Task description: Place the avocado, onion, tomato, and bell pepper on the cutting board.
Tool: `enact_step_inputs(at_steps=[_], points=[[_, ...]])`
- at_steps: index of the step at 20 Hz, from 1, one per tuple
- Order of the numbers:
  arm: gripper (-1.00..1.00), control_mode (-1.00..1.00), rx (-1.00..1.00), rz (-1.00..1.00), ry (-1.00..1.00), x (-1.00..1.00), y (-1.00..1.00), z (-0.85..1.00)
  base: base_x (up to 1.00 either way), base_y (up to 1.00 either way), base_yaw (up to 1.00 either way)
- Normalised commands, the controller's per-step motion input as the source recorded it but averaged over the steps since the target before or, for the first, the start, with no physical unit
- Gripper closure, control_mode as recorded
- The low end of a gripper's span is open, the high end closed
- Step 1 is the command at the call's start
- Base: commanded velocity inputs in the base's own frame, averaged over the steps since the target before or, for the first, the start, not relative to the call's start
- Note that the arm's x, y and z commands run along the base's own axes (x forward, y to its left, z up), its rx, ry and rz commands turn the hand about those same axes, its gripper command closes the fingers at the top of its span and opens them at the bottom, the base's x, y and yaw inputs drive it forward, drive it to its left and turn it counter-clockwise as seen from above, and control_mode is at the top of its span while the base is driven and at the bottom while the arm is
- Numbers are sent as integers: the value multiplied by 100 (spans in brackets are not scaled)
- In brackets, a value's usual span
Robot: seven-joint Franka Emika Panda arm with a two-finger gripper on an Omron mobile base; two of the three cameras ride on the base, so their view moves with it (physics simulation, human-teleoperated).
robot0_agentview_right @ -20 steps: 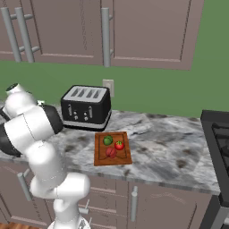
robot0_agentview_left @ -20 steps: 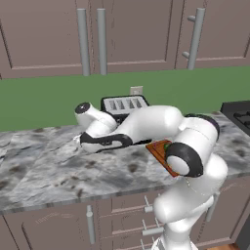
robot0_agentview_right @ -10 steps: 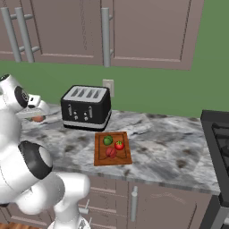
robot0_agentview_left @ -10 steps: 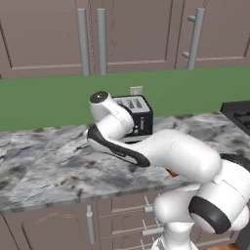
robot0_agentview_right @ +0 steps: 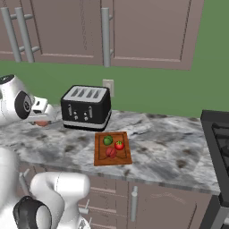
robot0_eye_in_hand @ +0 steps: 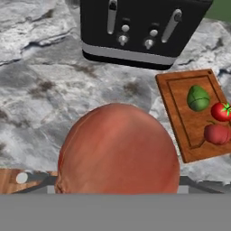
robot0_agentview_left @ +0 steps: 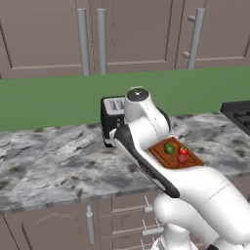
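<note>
Up close – onion (robot0_eye_in_hand: 118, 151) in claw (robot0_eye_in_hand: 118, 191), hand cam

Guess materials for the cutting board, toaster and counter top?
Cutting board: looks like wood, reddish-brown with faint grain, matte, darker groove round the edge. Toaster: glossy black shell with a silvery band low down and silvery levers, so probably plastic or painted metal; the render leaves that open. Counter top: grey and white veined pattern, stone-like, marble or granite, slightly polished.
</note>
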Motion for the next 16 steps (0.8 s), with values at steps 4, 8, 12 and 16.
enact_step_inputs(at_steps=[4, 8, 12, 16], points=[[100, -100, 0, 0, 5, -13, -72, 5, 0, 0, 0], [100, -100, 0, -2, 10, 0, -79, 0, 0, 0, 0], [100, -100, 0, -9, 18, 2, -69, -12, 0, 0, 0], [100, -100, 0, -7, 13, 14, -51, -6, 0, 0, 0]])
